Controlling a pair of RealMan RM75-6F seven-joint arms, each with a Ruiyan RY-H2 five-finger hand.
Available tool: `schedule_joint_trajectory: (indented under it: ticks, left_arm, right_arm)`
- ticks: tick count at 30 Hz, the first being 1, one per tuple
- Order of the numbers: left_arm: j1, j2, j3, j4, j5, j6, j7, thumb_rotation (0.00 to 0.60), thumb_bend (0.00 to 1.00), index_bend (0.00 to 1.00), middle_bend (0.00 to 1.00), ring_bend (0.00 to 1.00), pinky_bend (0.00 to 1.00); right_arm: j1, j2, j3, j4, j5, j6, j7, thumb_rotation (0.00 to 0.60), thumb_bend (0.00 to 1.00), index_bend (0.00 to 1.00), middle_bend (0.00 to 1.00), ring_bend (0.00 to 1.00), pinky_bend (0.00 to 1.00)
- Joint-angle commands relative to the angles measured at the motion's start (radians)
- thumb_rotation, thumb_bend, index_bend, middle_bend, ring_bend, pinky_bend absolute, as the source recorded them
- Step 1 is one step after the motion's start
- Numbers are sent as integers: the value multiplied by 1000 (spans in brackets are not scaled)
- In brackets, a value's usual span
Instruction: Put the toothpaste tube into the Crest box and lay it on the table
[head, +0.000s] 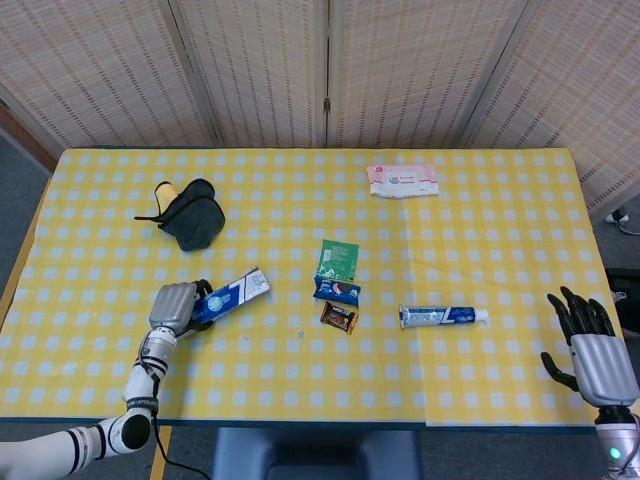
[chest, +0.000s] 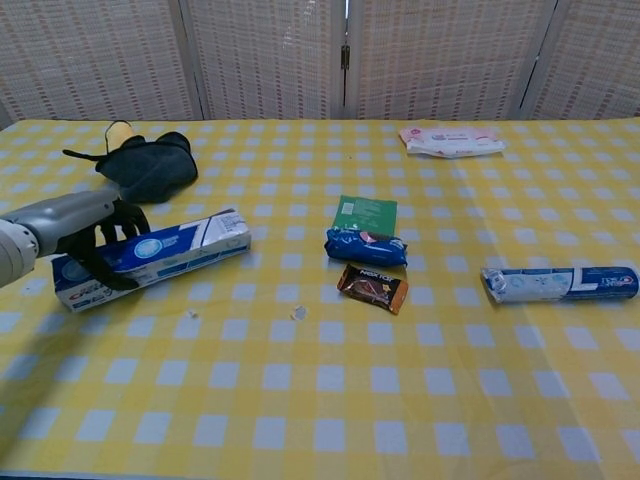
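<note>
My left hand (head: 174, 304) (chest: 85, 228) grips the left end of the blue and white Crest box (head: 231, 294) (chest: 150, 257) at the front left of the table. The box's far end is angled toward the back of the table. The toothpaste tube (head: 443, 316) (chest: 558, 283) lies flat right of centre, with its cap end to the right. My right hand (head: 590, 348) hovers open over the table's right front corner, fingers spread, well apart from the tube. It is outside the chest view.
A green sachet (head: 338, 260), a blue snack pack (head: 337, 290) and a brown snack bar (head: 338, 317) lie between box and tube. A dark pouch (head: 190, 213) sits at back left and a pink wipes pack (head: 402, 180) at the back. The table's front edge (head: 300, 422) is close to both hands.
</note>
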Motion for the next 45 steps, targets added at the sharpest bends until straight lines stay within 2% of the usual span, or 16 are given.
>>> schedule_joint_trajectory:
  ticks: [1,9,15,21,24,28,30,34,45]
  left_arm:
    - [7,-2,-1,-5,17,19,-20,600,257,553,596,582,672]
    - [40,33,28,-72,100,69,-72,600,266,550,613,592,682]
    - [68,66,68,-153,196,112,-104,600,266,545,613,586,681]
    - [91,82,84,-211,266,169,-113,600,266,526,613,578,672]
    - [99,78,87,-211,286,192,-105,600,266,515,613,570,667]
    - [106,82,87,-222,282,192,-108,600,267,514,613,567,664]
    - [108,83,87,-228,286,196,-107,600,267,514,613,566,665]
    - [110,86,86,-241,297,203,-101,600,267,514,613,566,665]
    - [123,99,85,-258,305,215,-96,600,267,515,613,566,661]
  right_arm:
    - [4,-2,-2,0,3,-9,-5,600,371,0,0,0,0]
    - [20,-14,4,22,23,-36,-16,600,371,0,0,0,0]
    - [102,-25,15,110,39,-159,-66,600,371,0,0,0,0]
    - [174,-10,20,94,8,-234,-94,600,371,2,0,0,0]
    - [212,-17,25,85,6,-276,-106,600,371,64,0,16,2]
    - [289,-26,33,69,90,-440,-117,600,371,151,55,57,63]
    - [319,-43,42,80,117,-481,-131,600,371,170,64,68,86]
    - [352,-108,45,109,149,-498,-200,600,371,236,104,106,137]
    - [406,-243,51,175,204,-496,-297,600,371,266,148,158,205]
